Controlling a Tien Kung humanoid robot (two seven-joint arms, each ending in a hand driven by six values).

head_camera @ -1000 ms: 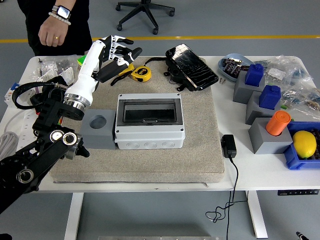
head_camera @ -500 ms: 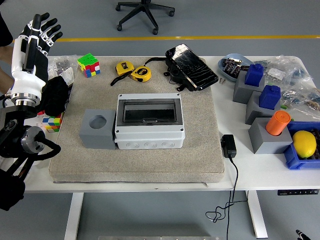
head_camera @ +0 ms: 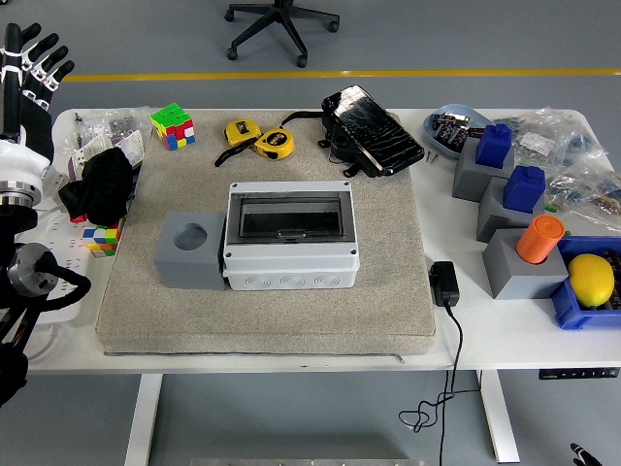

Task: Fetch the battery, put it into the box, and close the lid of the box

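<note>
The grey box (head_camera: 289, 254) stands in the middle of the beige mat (head_camera: 388, 311). Its dark see-through lid (head_camera: 289, 217) lies shut. A blue bowl (head_camera: 448, 116) at the back right holds small dark items that look like batteries (head_camera: 450, 125). My left hand (head_camera: 29, 60) is raised at the far left edge, well away from the box. Its fingers are spread and point up, and it holds nothing. Only the tip of my right hand shows, at the bottom right corner.
A grey block with a round hole (head_camera: 189, 250) touches the box's left side. Behind the box lie two yellow tape measures (head_camera: 260, 138), a Rubik's cube (head_camera: 172, 125) and a black pouch (head_camera: 371, 129). Grey stands with blue and orange pieces (head_camera: 524, 228), a lemon (head_camera: 591, 278) and a charger (head_camera: 443, 283) are at the right.
My left arm has swung back from over the mat's far left corner to the table's left edge. The person at the far left has gone out of view.
</note>
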